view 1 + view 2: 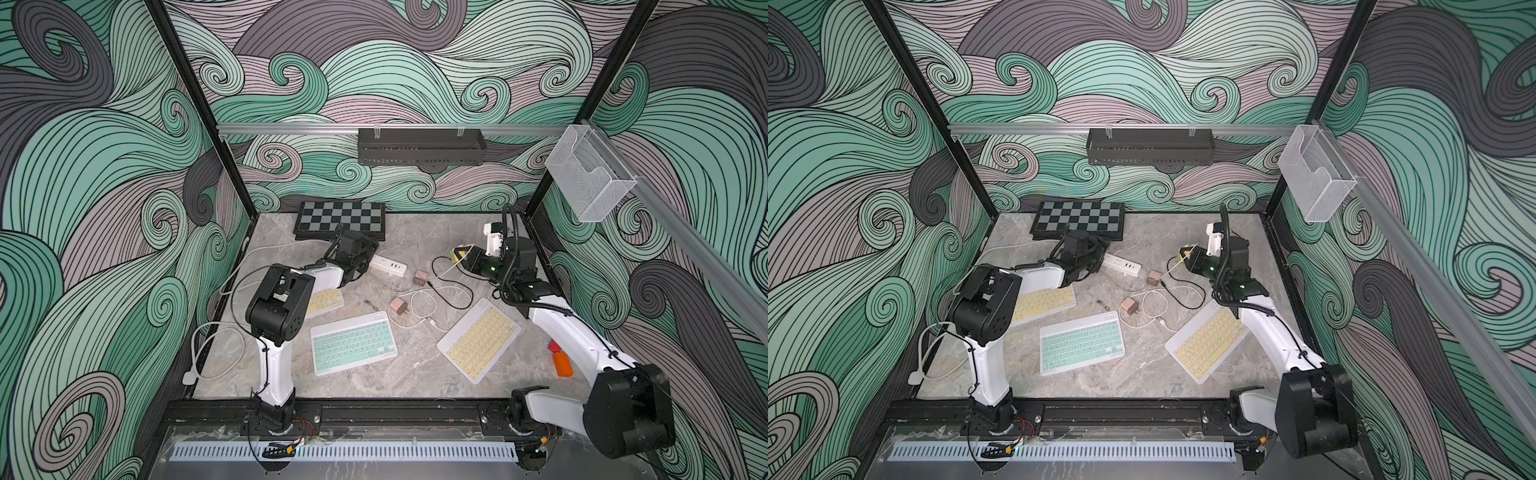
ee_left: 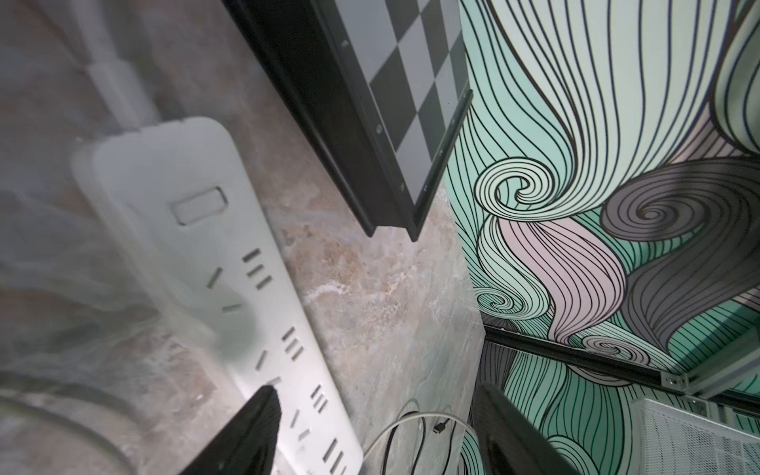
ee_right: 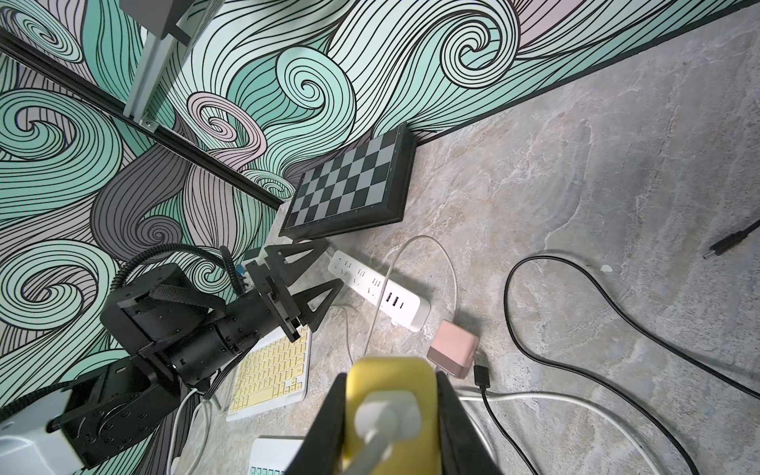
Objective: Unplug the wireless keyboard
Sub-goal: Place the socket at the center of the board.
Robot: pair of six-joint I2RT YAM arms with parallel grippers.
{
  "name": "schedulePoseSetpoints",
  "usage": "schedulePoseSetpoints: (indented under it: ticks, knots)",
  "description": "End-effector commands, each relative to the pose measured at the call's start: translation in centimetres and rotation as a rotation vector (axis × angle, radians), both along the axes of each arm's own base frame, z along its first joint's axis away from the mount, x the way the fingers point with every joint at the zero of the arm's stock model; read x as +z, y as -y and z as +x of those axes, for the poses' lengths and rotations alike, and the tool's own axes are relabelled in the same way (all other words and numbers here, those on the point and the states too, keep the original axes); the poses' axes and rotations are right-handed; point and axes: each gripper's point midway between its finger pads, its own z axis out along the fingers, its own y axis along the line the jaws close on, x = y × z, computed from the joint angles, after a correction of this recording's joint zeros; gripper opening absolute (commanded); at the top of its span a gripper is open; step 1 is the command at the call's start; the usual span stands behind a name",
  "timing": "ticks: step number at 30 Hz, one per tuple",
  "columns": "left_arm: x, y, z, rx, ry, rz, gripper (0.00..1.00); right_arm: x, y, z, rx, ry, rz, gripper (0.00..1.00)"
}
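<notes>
My right gripper (image 3: 390, 395) is shut on a yellow charger (image 3: 390, 382) with a white cable (image 3: 370, 444) plugged into its face. In both top views the charger (image 1: 458, 253) (image 1: 1185, 252) is held at the back right, apart from the white power strip (image 1: 388, 264) (image 3: 382, 294). My left gripper (image 2: 378, 432) (image 3: 325, 273) stands open over the strip's (image 2: 197, 246) cord end, holding nothing. Three keyboards lie flat: a mint one (image 1: 353, 343) in the middle, a yellow one (image 1: 478, 338) at right, and a yellow one (image 3: 269, 370) partly under my left arm.
Two pink chargers (image 1: 420, 277) (image 1: 398, 307) and loose white and black cables (image 3: 575, 329) lie between strip and keyboards. A chessboard (image 1: 340, 220) lies flat by the back wall. Orange and red blocks (image 1: 563, 363) sit by my right arm. The strip's cord (image 1: 216, 345) loops off the left edge.
</notes>
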Motion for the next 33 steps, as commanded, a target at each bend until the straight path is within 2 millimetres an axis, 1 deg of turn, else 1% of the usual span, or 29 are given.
schedulePoseSetpoints:
  ticks: [1,3,6,10,13,15,19,22,24,27,30,33]
  knots:
    - [-0.9,1.5,0.1,-0.031,-0.02,0.002,0.75,0.9,0.0,0.0,0.002,0.035,0.021,0.0]
    - [-1.3,1.9,0.2,-0.037,-0.028,-0.003,0.75,1.0,-0.1,0.0,0.007,0.033,0.023,0.0]
    - [-1.3,2.3,0.0,-0.042,-0.032,-0.001,0.75,1.0,-0.2,-0.1,0.012,0.035,0.024,0.0]
    - [-0.3,2.7,-0.4,-0.073,-0.003,0.01,0.75,1.0,-0.2,-0.1,0.014,0.035,0.024,0.0]
    - [0.1,2.9,-1.3,-0.095,-0.006,0.04,0.75,0.9,-0.3,-0.1,0.017,0.033,0.027,0.0]
    - [-0.6,2.9,-1.8,-0.091,-0.023,0.058,0.75,1.0,-0.3,-0.1,0.016,0.033,0.031,0.0]
    - [-2.1,3.2,-2.1,-0.091,-0.053,0.039,0.75,1.1,-0.4,-0.2,0.018,0.036,0.035,0.0]
    - [-2.5,3.6,-1.6,-0.095,-0.053,0.036,0.76,1.2,-0.5,-0.2,0.024,0.036,0.036,0.0]
    - [-2.7,3.9,-1.0,-0.1,-0.045,0.038,0.76,1.2,-0.8,-0.3,0.037,0.034,0.041,0.0]
    - [-2.4,4.7,0.3,-0.131,-0.01,0.046,0.75,1.4,-1.5,-0.4,0.068,0.045,0.045,0.0]
    - [-2.3,5.1,1.6,-0.159,0.004,0.05,0.76,1.8,-2.3,-0.6,0.117,0.063,0.049,0.0]
    - [-1.7,5.3,2.0,-0.173,0.022,0.019,0.76,2.5,-3.1,-0.9,0.174,0.094,0.045,0.0]
